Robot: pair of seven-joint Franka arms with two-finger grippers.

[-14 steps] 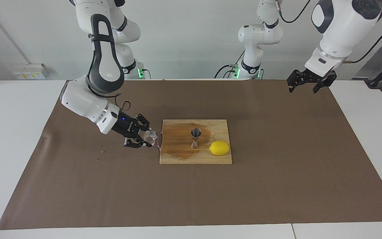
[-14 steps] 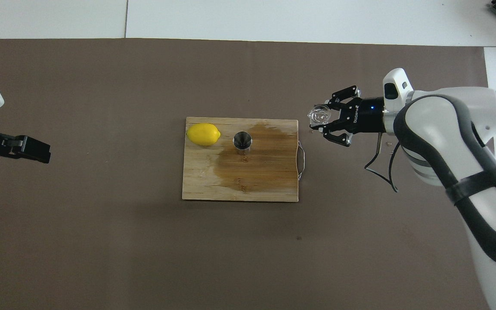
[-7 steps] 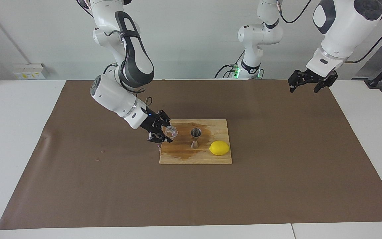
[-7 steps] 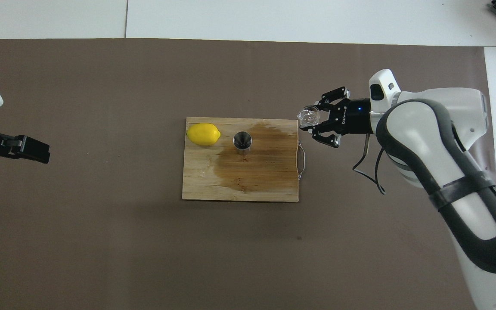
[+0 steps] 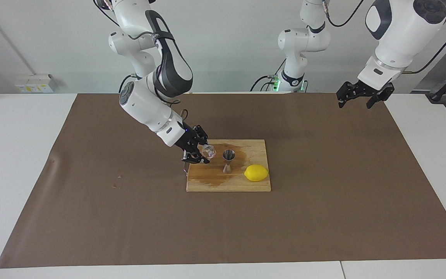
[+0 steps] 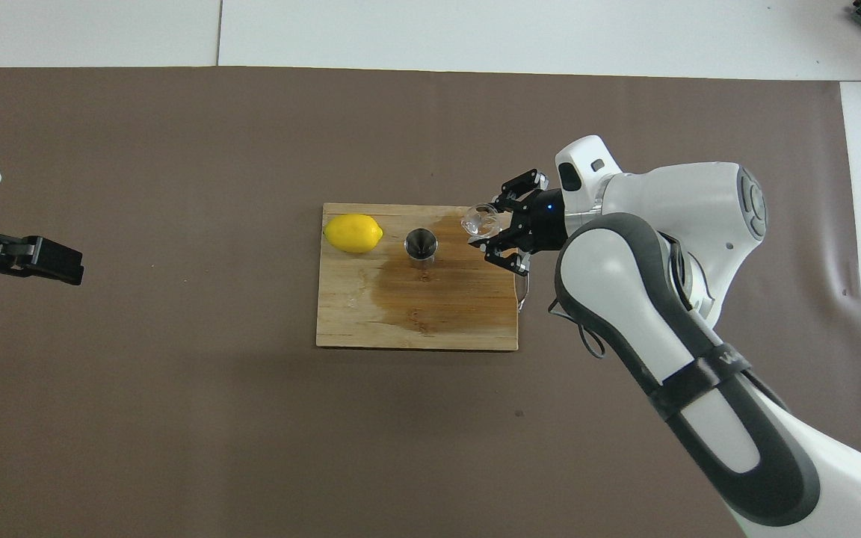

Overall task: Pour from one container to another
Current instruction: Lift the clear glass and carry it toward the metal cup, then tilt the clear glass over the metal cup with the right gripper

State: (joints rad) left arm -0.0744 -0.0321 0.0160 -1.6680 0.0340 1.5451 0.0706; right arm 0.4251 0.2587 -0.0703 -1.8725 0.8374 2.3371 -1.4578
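My right gripper (image 5: 205, 151) is shut on the tiny clear glass cup (image 5: 209, 150). It holds the cup in the air over the end of the wooden cutting board (image 5: 207, 183) toward the right arm, beside the jigger and apart from it. The steel jigger (image 5: 229, 160) stands upright on the middle of the board, on a dark wet patch. In the overhead view the cup (image 6: 480, 221) sits between the right gripper's (image 6: 492, 230) fingers, a short way from the jigger (image 6: 421, 245). My left gripper (image 5: 363, 99) waits open in the air at the left arm's end of the table.
A yellow lemon (image 5: 256, 173) lies on the board beside the jigger, toward the left arm's end. The board (image 6: 356, 314) has a wire handle at the end under my right gripper. A brown mat (image 5: 323, 217) covers the table. The left gripper (image 6: 34, 258) shows in the overhead view.
My right gripper has carried the cup from over the mat to over the board's end, closer to the jigger. The left arm has not moved.
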